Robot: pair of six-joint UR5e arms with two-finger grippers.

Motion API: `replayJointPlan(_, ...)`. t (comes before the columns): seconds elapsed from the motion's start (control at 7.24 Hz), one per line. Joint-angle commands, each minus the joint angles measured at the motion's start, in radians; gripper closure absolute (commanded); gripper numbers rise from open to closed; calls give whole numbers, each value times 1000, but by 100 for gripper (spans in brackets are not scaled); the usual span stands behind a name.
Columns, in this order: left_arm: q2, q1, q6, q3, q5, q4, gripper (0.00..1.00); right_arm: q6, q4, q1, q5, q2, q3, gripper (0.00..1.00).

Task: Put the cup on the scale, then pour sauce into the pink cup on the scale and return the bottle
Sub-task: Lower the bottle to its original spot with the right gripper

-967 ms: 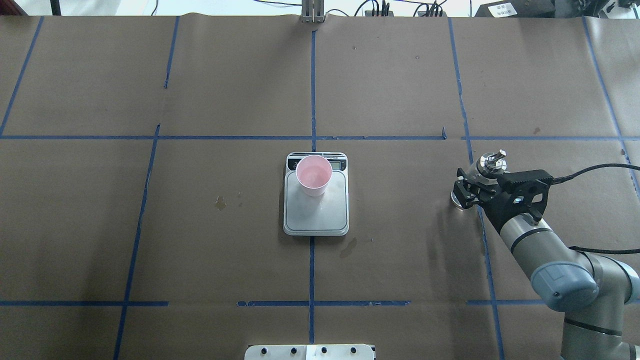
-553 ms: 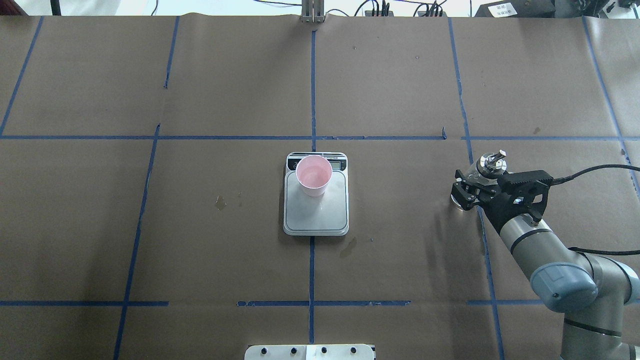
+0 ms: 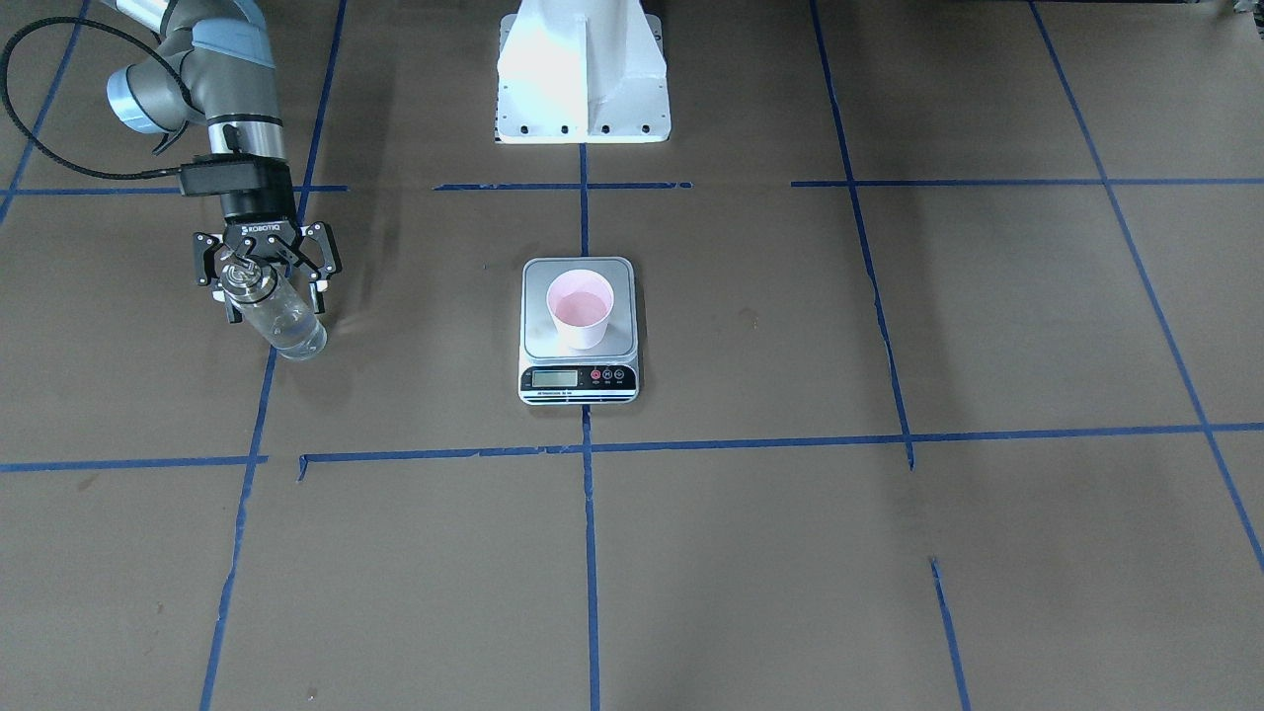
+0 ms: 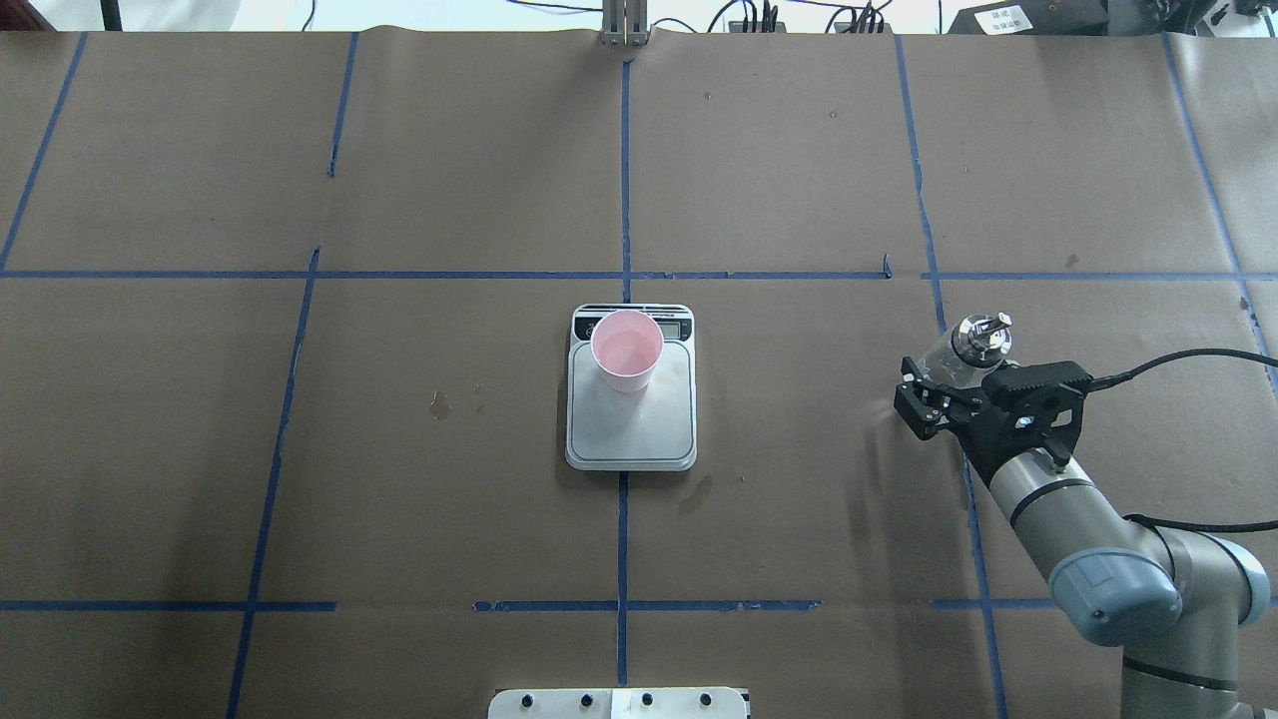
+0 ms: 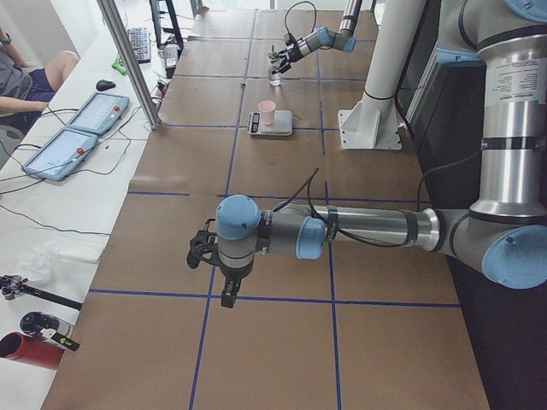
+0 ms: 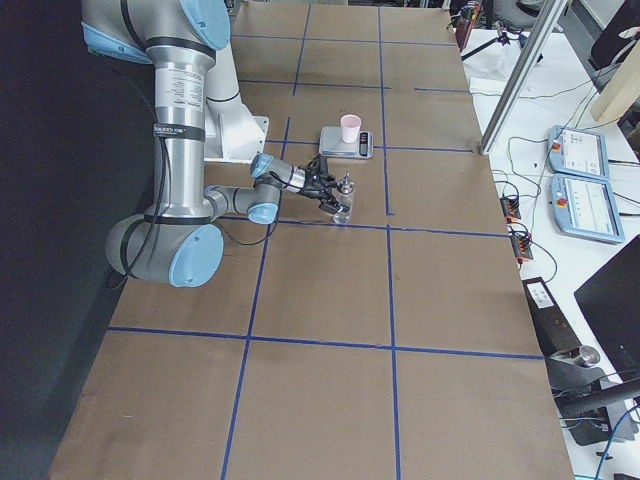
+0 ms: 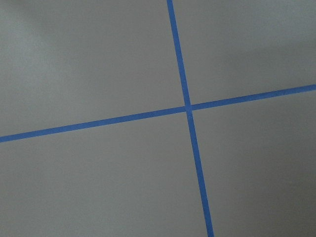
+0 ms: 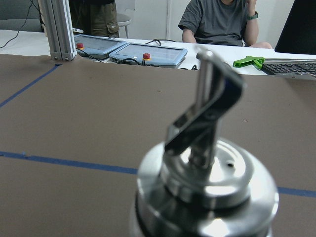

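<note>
The cup (image 4: pixel 626 350), white outside and pink inside, stands on the far part of the scale (image 4: pixel 631 431), by its display; it also shows in the front view (image 3: pixel 580 308). The clear glass bottle (image 3: pixel 276 318) with its silver pourer cap (image 8: pixel 205 173) stands upright on the brown paper at the table's right. My right gripper (image 3: pixel 269 284) is open, its fingers spread on either side of the bottle's upper part and not pressing it. My left gripper (image 5: pixel 203 252) shows only in the left side view, low over bare paper far from the scale; it is open.
Blue tape lines cross the brown paper. Two small dark stains (image 4: pixel 439 403) (image 4: pixel 696 492) lie near the scale. The white robot base (image 3: pixel 583 69) stands on the near side of the scale. Operators' tablets (image 5: pixel 77 137) and a seated person are beyond the table's far edge.
My right gripper has drawn back a little toward the robot's base. The bottle has shifted slightly the same way; the cup and scale have stayed in place.
</note>
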State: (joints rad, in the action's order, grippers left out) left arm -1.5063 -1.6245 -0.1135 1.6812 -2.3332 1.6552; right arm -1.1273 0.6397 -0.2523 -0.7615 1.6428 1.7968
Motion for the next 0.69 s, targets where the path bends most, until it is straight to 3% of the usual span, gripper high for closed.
replayJointPlan(0.0,0,-2,0,-1,0,0,0,0,0,19,11,8,-1,0)
replayJointPlan(0.55,1,0,0,-2,0,-2,0,-2,-11,57,54,29,3,0)
